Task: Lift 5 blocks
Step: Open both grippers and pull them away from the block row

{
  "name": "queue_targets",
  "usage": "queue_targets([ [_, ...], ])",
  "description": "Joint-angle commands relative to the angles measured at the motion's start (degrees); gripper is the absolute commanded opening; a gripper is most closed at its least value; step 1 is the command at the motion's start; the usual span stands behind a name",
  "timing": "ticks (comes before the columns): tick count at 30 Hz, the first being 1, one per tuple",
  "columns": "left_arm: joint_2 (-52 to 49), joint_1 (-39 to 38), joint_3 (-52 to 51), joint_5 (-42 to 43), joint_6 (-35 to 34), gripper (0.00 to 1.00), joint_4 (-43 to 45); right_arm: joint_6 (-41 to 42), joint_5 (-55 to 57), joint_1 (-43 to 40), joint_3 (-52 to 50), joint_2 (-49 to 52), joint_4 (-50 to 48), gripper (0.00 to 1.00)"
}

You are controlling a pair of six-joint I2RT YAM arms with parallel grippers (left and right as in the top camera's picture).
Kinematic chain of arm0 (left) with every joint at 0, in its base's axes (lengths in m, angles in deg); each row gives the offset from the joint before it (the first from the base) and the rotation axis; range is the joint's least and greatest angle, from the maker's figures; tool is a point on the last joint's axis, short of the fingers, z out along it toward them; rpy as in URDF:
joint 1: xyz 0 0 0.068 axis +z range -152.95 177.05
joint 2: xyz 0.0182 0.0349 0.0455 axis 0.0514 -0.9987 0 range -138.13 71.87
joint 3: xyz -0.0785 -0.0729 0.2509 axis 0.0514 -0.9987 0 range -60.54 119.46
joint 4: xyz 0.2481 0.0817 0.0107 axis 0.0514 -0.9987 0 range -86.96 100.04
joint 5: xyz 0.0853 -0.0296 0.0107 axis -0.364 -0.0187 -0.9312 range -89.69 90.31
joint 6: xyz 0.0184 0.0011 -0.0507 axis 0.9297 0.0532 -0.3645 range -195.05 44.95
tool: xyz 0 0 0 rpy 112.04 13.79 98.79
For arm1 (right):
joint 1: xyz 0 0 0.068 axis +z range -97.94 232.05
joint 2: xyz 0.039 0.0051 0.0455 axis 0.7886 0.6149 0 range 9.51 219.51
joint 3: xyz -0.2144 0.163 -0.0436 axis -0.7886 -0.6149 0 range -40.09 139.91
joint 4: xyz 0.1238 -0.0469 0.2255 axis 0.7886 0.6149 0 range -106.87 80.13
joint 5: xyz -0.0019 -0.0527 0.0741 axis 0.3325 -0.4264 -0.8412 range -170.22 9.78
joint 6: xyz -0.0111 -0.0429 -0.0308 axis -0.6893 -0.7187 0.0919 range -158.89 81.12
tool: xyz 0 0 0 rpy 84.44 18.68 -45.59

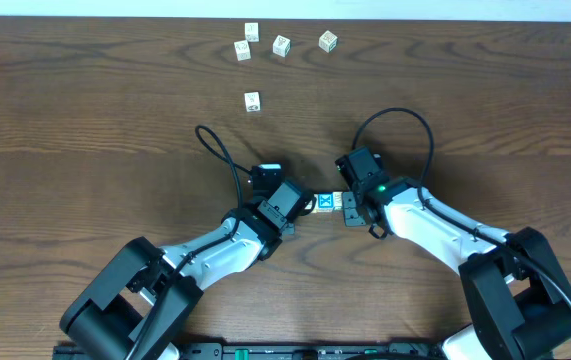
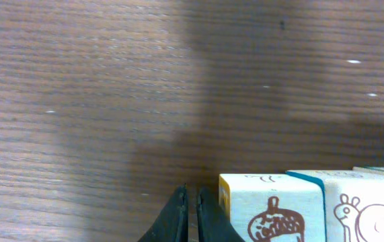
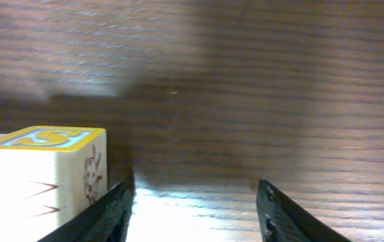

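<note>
overhead: both arms reach in from the near edge of the table (image 1: 85, 120) and meet near its middle. the left gripper (image 1: 305, 206) and the right gripper (image 1: 351, 212) face each other. three blocks lie between them on the wood: the blue x block (image 1: 324, 204), in the middle, and a pale block (image 1: 337, 199) on either side of it. whether more blocks sit under the gripper bodies cannot be told. jaw state is not readable from this height. a loose group of five small whitish cubes (image 1: 281, 45) lies near the far edge, well apart from both grippers.

left wrist: the left gripper (image 2: 192, 216) has its two black fingers pressed together with nothing between them. a row of blocks lies just beside the fingers, on their right in this view and outside the jaws. nearest is the acorn block (image 2: 269, 210), with a yellow side face and a brown acorn drawing. next, touching it, is the snail block (image 2: 363, 210), with a teal edge. the corner of a further block shows at the frame edge. contact between finger and acorn block cannot be confirmed.

right wrist: the right gripper (image 3: 192, 215) has its fingers spread wide, with bare wood between them. the yellow-topped block (image 3: 44, 176), with a blue-and-yellow top face and a brown drawing on its side, sits outside the jaws, close against the finger on the left of this view.
</note>
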Motion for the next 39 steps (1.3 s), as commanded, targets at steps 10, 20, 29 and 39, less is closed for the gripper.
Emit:
queue_targets([
  [10, -1.81, -0.87, 0.13, 5.05, -0.35, 0.09, -0.50, -0.04, 2.67, -4.72, 0.44, -0.28, -0.02, 0.65],
  [20, -1.81, -0.85, 0.15, 5.03, -0.33, 0.15, -0.70, -6.38, 11.02, -7.93, 6.88, -0.50, -2.75, 0.85],
  [29, -1.79, -0.85, 0.15, 4.90, -0.31, 0.17, -0.66, -16.06, 11.43, -12.50, 21.38, -0.50, -3.48, 0.87],
  [39, 1.46, -0.79, 0.15, -3.48, 0.52, 0.07, -2.97, -16.63, 11.39, -16.13, 30.71, -0.50, -1.18, 0.20],
])
